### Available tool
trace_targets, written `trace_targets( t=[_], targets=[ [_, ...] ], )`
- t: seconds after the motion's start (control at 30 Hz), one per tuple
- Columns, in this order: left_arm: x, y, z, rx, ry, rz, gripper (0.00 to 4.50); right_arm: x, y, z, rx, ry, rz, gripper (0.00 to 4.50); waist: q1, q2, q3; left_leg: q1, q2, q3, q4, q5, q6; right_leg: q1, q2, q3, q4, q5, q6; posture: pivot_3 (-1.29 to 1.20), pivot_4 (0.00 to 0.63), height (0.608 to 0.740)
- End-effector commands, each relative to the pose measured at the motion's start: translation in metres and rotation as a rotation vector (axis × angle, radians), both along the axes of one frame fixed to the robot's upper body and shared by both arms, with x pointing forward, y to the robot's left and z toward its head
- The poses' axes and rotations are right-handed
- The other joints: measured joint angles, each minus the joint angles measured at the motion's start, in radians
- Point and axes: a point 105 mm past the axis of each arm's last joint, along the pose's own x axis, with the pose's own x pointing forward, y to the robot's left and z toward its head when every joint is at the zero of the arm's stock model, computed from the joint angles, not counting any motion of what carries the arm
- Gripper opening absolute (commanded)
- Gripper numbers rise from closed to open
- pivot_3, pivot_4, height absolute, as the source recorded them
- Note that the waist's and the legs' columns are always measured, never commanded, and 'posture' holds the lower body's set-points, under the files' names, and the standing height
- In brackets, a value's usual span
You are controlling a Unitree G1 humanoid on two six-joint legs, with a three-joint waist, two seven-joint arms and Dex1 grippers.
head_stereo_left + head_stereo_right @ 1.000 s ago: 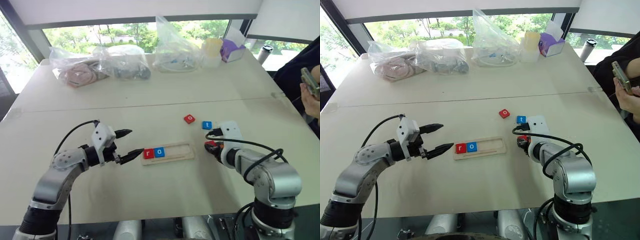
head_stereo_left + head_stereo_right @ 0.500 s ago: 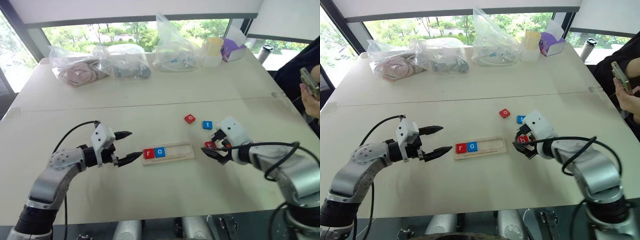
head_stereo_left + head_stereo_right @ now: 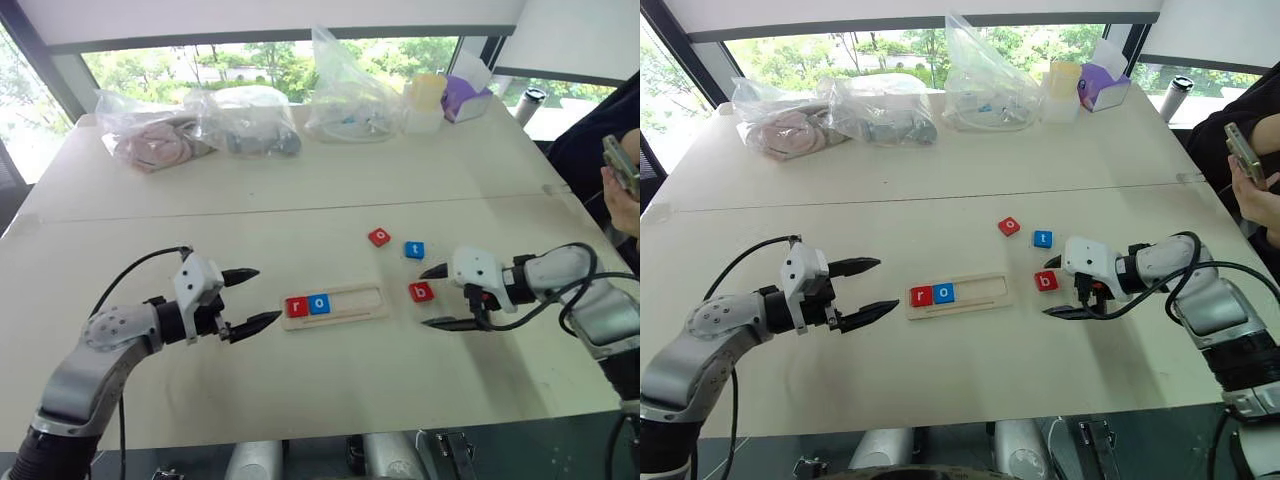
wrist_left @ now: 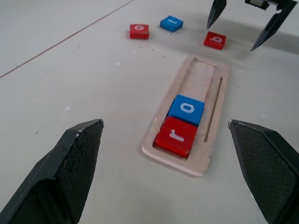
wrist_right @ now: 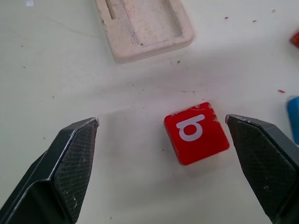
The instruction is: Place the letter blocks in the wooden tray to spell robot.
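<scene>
Tiles were found in two groups around the narrow pale wooden tray. Inside it, at its left end, a red square "r" tile and a blue square "o" tile were seated side by side. Just off its right end a red "b" tile lay flat on the white table; a red "o" tile and a blue "t" tile were seen farther beyond. The right gripper was spread wide beside the "b" tile, gripping nothing. The left gripper was held spread and empty near the tray's left end.
</scene>
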Motion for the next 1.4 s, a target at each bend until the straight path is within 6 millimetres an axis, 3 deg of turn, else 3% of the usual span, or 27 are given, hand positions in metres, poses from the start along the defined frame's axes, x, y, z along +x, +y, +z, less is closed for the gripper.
trace_targets(
  t=[0.03, 0.3, 0.4, 0.57, 0.63, 0.8, 0.9, 1.13, 1.4],
  targets=[
    [-0.003, -0.001, 0.011, -0.003, -0.042, -0.005, 4.50, 0.008, -0.003, 0.003, -0.005, -0.030, 0.017, 4.49, 0.001, 0.000, 0.000, 0.000, 0.000, 0.000, 0.000, 0.000, 0.000, 0.000, 0.000, 0.000, 0.000, 0.000, 0.000, 0.00, 0.150, 0.740],
    [-0.002, -0.002, 0.010, 0.000, -0.049, 0.004, 4.50, 0.018, -0.010, -0.005, -0.006, -0.012, -0.017, 4.49, 0.001, 0.000, 0.000, 0.001, 0.000, 0.000, 0.001, 0.000, 0.000, 0.001, 0.000, 0.001, 0.000, 0.000, 0.000, 0.00, 0.150, 0.740],
    [-0.001, -0.003, 0.009, -0.001, -0.053, 0.005, 4.50, 0.019, -0.012, -0.003, -0.010, -0.006, -0.022, 3.70, 0.001, 0.000, 0.000, 0.001, 0.000, 0.000, 0.001, 0.000, 0.000, 0.002, 0.000, 0.001, 0.000, 0.000, -0.001, 0.00, 0.150, 0.740],
    [-0.001, -0.005, 0.009, -0.006, -0.057, 0.004, 4.50, 0.023, -0.010, 0.002, -0.012, -0.044, -0.017, 1.37, 0.001, 0.000, 0.000, 0.001, 0.000, 0.000, 0.001, 0.000, 0.000, 0.002, 0.000, 0.001, 0.000, 0.000, -0.001, 0.00, 0.150, 0.740],
    [-0.002, -0.006, 0.009, -0.011, -0.057, 0.003, 4.50, 0.026, -0.005, 0.009, -0.004, -0.083, -0.009, 1.37, 0.001, 0.000, 0.000, 0.001, 0.000, 0.000, 0.001, 0.000, 0.000, 0.002, 0.000, 0.001, 0.001, 0.000, 0.000, 0.00, 0.150, 0.740],
    [-0.006, -0.006, 0.008, -0.007, -0.047, -0.008, 4.50, 0.017, 0.035, 0.037, 0.089, -0.110, 0.099, 1.37, -0.002, 0.000, 0.000, 0.002, 0.000, 0.000, 0.001, 0.000, 0.000, 0.002, 0.000, 0.001, 0.001, 0.002, 0.002, 0.00, 0.150, 0.740],
    [-0.007, -0.006, 0.008, -0.002, -0.046, -0.016, 4.50, 0.010, 0.056, 0.044, 0.110, -0.105, 0.156, 1.37, 0.001, 0.000, 0.000, 0.002, 0.000, 0.000, 0.000, 0.000, 0.000, 0.002, 0.000, 0.001, 0.001, 0.002, 0.003, 0.00, 0.150, 0.740],
    [-0.010, -0.006, 0.009, 0.010, -0.049, -0.028, 4.50, -0.002, 0.097, 0.033, 0.123, -0.068, 0.239, 1.37, 0.002, 0.000, 0.000, 0.001, 0.000, 0.000, 0.001, 0.000, -0.001, 0.002, -0.001, 0.001, 0.001, 0.001, 0.001, 0.00, 0.150, 0.740],
    [-0.012, -0.007, 0.009, 0.009, -0.052, -0.023, 4.50, 0.004, 0.117, 0.025, 0.132, -0.084, 0.240, 1.37, 0.001, 0.000, 0.000, 0.002, 0.000, 0.000, 0.001, 0.000, -0.001, 0.002, -0.001, 0.001, 0.001, 0.002, 0.002, 0.00, 0.150, 0.740]
  ],
)
